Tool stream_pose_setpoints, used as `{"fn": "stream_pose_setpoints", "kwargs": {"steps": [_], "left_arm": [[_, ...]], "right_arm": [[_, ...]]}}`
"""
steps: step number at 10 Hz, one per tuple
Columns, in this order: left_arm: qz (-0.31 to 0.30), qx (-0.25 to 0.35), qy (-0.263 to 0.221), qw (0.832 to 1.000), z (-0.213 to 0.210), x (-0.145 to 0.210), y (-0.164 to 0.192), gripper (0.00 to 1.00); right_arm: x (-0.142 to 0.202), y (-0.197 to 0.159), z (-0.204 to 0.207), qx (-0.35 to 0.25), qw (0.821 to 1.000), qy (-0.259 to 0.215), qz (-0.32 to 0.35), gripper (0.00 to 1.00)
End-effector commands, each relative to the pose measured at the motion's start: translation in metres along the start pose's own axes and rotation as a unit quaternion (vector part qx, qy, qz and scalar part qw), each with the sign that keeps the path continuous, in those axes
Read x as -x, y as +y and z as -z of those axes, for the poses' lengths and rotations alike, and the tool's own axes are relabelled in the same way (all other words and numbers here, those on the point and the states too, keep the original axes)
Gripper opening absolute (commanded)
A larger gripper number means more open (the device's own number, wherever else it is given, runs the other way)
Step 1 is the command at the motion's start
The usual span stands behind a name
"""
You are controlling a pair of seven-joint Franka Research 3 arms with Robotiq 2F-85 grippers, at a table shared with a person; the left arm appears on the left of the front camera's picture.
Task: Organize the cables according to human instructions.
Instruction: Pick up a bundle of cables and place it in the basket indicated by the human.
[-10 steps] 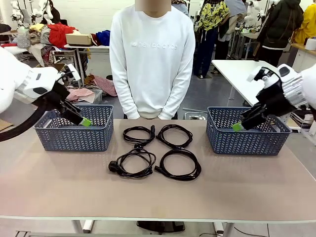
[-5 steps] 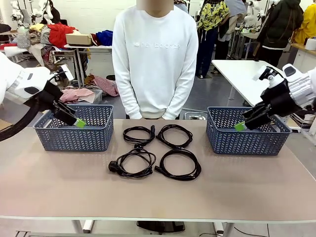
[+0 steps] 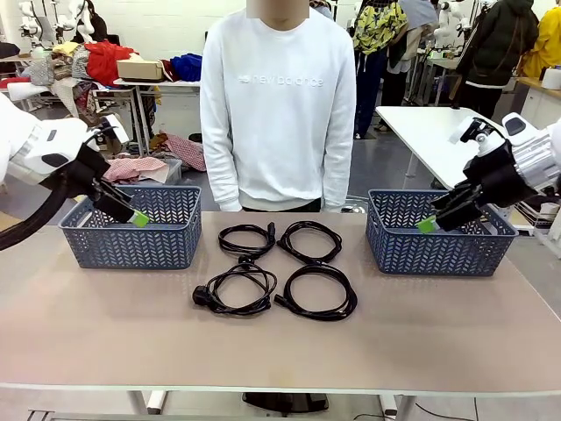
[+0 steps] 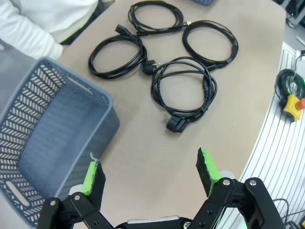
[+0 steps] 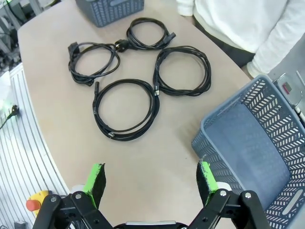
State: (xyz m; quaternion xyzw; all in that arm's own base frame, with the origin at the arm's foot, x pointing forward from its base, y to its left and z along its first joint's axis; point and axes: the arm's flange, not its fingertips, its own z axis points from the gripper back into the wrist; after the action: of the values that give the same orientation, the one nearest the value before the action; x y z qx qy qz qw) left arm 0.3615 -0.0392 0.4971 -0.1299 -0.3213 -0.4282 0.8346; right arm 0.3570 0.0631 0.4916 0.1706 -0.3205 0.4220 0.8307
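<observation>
Firstly, on the left, the left gripper (image 3: 138, 217) hangs over the left basket (image 3: 131, 247), a blue-grey plastic box with herringbone slits in its walls. Its black fingers end in flat green pads (image 4: 91, 176), and these stand wide apart with nothing between them. From this gripper the four cables (image 4: 174, 125) lie to its right and lower, flat on the smooth beige table (image 3: 394, 342), well apart from the fingertips. Each cable is a thin black cord wound into a round loop of several turns, with a thicker plug at the end. They make two rows of two; whether neighbouring loops touch or only come close, I cannot tell. Behind them stands a person (image 3: 276, 114) in a white sweatshirt. Further right is the right basket (image 3: 434, 253), of the same shape and material. The right gripper (image 3: 427, 224) hangs over its near left corner, also spread wide and holding nothing; the cables lie to its left and lower, well apart from it.
</observation>
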Motion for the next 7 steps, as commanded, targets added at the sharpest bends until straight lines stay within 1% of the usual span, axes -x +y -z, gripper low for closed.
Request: {"fn": "stream_pose_setpoints", "kwargs": {"steps": [1,7], "left_arm": [[0.002,0.007,-0.004,1.0,0.0013,0.0018,0.0022,1.0],[0.002,0.007,-0.004,1.0,0.0013,0.0018,0.0022,1.0]], "right_arm": [[0.0006,-0.0013,0.0011,-0.006,1.0,-0.005,0.001,1.0],[0.0006,-0.0013,0.0011,-0.006,1.0,-0.005,0.001,1.0]]}}
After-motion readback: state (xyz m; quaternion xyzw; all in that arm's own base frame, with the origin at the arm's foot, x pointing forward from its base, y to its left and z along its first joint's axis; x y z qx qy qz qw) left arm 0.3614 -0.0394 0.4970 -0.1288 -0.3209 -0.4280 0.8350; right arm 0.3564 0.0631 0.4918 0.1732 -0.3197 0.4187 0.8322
